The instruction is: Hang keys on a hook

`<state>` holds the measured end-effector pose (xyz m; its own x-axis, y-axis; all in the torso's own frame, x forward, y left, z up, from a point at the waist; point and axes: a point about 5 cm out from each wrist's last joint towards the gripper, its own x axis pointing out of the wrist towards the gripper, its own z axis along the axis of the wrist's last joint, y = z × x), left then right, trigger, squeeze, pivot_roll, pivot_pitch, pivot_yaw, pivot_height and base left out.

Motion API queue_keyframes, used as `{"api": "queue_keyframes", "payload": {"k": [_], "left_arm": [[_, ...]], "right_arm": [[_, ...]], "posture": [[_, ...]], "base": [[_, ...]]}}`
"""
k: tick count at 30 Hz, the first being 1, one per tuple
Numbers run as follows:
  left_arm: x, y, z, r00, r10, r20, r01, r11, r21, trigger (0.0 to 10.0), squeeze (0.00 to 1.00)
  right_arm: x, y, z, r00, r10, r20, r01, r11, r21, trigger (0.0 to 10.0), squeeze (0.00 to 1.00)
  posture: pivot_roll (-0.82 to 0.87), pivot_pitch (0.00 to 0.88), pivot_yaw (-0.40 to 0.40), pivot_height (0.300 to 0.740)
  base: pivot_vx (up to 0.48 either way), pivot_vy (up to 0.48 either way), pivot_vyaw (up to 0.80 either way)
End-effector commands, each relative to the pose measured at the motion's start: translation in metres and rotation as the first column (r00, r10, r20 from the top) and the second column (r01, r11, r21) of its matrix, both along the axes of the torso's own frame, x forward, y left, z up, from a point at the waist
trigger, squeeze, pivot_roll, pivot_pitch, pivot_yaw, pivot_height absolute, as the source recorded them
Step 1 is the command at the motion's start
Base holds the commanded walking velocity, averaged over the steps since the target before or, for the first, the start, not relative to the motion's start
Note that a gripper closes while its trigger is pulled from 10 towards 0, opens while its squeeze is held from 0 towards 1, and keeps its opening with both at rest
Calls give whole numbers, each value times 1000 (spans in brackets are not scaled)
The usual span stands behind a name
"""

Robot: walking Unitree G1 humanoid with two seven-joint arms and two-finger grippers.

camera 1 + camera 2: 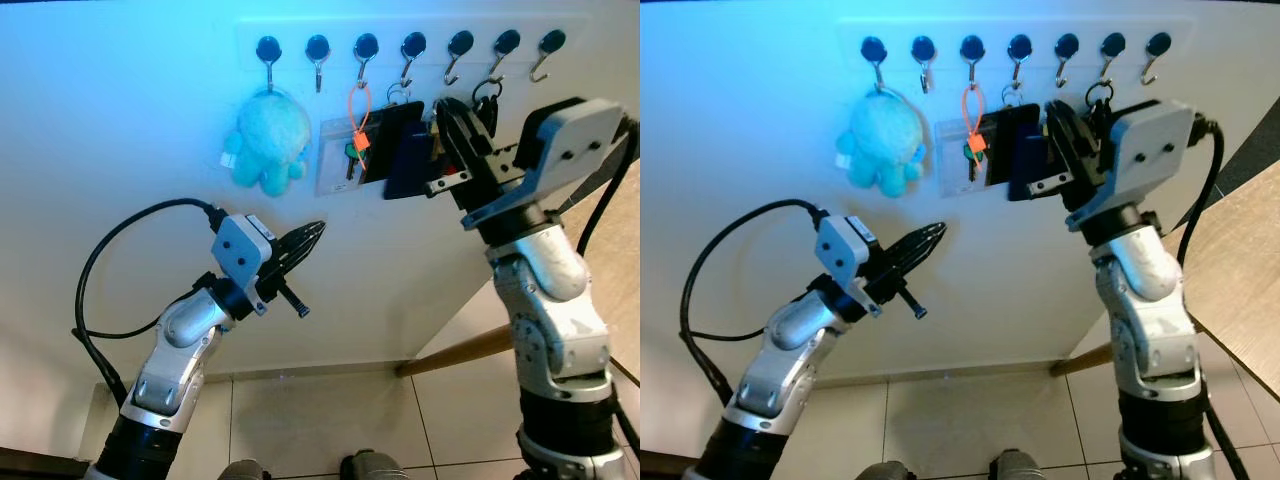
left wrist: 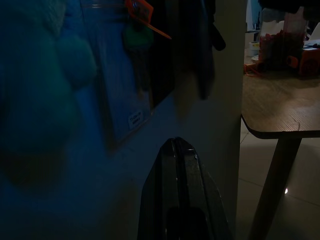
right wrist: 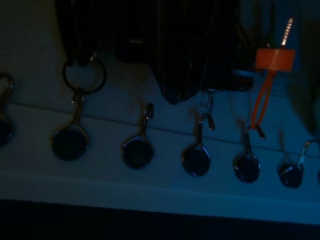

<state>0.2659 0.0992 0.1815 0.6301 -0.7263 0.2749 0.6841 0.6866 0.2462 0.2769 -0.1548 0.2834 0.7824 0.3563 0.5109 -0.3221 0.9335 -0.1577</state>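
Reaching up to the hooks (image 1: 412,46), right gripper (image 1: 452,115) looks pressed together; left gripper (image 1: 305,238) closed, lower.

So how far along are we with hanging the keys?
Nearly done, it seems: a metal key ring is looped on a black-headed silver hook. In hand: the right gripper is raised at the hook row beside the dark keys; its grip is unclear. Left to do: confirm release and withdraw. The left gripper hangs lower, jaws shut.

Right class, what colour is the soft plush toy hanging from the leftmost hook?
The fluffy octopus-shaped plush toy is light turquoise blue, seen best in the left eye view.
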Motion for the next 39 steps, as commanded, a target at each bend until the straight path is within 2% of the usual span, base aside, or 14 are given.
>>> {"api": "queue_keyframes", "payload": {"k": [1, 6, 20, 28, 39], "left_arm": [[-1, -4, 1, 1000, -11, -3, 11, 1000, -10, 10000, 0], [-2, -5, 2, 1000, -18, -3, 18, 1000, -8, 10000, 0], [-2, -8, 8, 1000, -29, -3, 28, 999, -22, 10000, 0], [-1, -9, 9, 999, -36, -3, 36, 999, -25, 10000, 0], [-1, -10, 8, 999, -43, -10, 43, 999, -17, 10000, 0]], "right_arm": [[-4, 0, 6, 999, 29, 16, -29, 1000, 2, 10000, 0], [-7, 1, 14, 993, 121, 3, -121, 993, -18, 10000, 0], [-8, -20, 37, 996, 63, 69, -64, 998, 21, 10000, 0], [-9, -23, 33, 998, 43, 47, -45, 998, 34, 10000, 0], [-7, -25, 15, 999, 34, -39, -31, 998, 57, 10000, 0]], "posture": [[29, 121, -20, 740], [32, 119, -19, 740], [32, 120, -18, 740], [29, 120, -15, 740], [31, 112, -11, 740]], "base": [[0, 0, 0], [0, 0, 0], [0, 0, 0], [0, 0, 0], [0, 0, 0]]}}
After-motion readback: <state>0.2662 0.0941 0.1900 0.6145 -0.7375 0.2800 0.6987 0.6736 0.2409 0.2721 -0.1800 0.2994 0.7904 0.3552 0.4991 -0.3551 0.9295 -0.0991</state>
